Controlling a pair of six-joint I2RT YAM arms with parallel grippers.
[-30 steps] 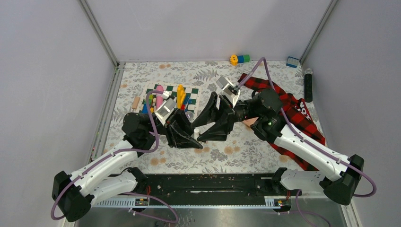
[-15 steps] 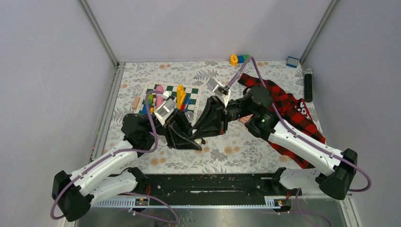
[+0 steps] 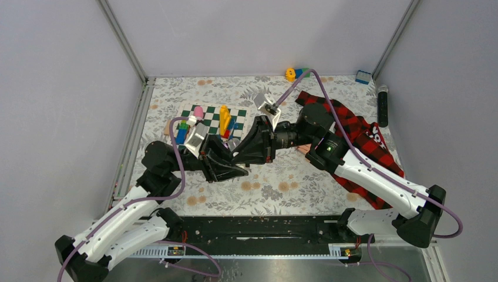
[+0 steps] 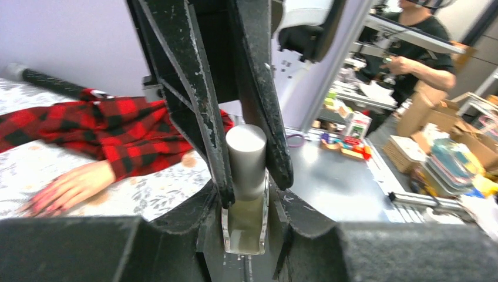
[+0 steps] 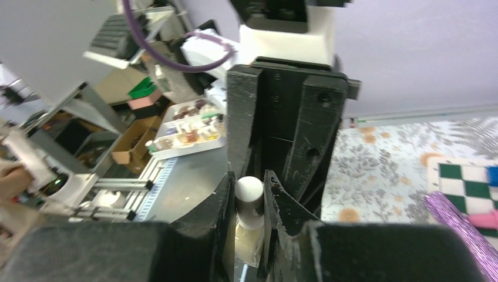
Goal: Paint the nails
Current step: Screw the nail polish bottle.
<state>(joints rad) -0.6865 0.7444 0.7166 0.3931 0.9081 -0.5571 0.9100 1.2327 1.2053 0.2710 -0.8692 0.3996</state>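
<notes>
The left tool [image 4: 245,218] is shut on the clear glass body of a small polish bottle [image 4: 243,230]. The right tool [image 4: 253,189] meets it tip to tip from the far side, and its dark fingers [image 4: 202,117] press on either side of the bottle's grey cap [image 4: 246,154]. The nails [image 4: 36,205] are well apart from both tools. They tip a pale dummy hand [image 4: 73,187] lying flat on the flowered desk [image 4: 158,194], beneath the right arm. A red-and-black plaid sleeve [image 4: 117,126] trails off behind the hand.

Tiny reddish-pink nails [image 4: 35,205], blurred, on fingertips of a pale dummy hand [image 4: 82,182], lying flat
</notes>
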